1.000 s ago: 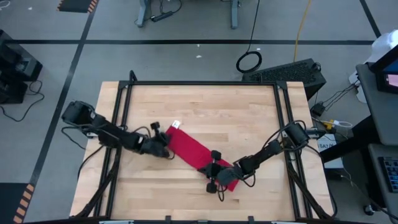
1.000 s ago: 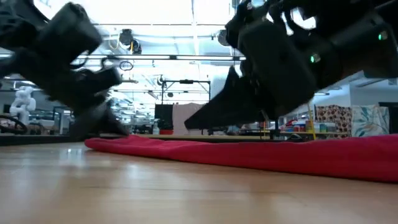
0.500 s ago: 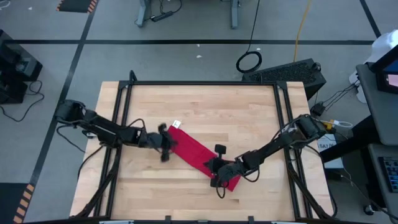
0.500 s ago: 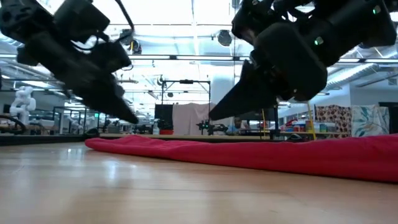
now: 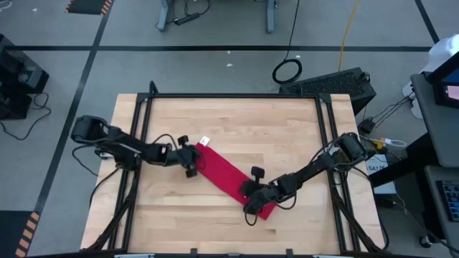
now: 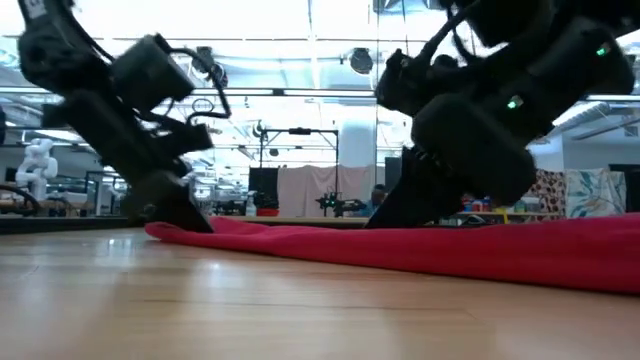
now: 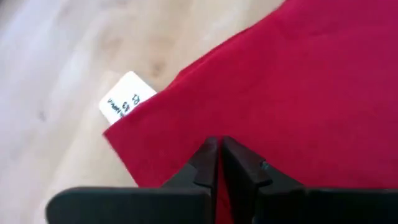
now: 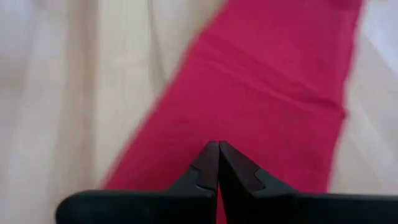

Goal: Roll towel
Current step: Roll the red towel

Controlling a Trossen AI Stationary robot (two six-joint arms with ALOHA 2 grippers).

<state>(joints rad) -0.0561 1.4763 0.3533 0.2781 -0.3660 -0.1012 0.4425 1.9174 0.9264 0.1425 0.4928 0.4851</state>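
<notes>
Lowered onto the towel (image 5: 228,176), both pressed-together grippers (image 7: 219,149) (image 8: 217,152); white tag (image 7: 125,104) print illegible.

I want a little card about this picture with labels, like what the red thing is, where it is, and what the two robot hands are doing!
thing: red towel, folded into a long strip, not rolled yet
where: lying flat, slantwise on the wooden table
tag: small white tag at the end near the left arm
left end effector: shut, at the towel's tag end
right end effector: shut, low over the towel's other end
lifted: no, the towel lies on the table
</notes>
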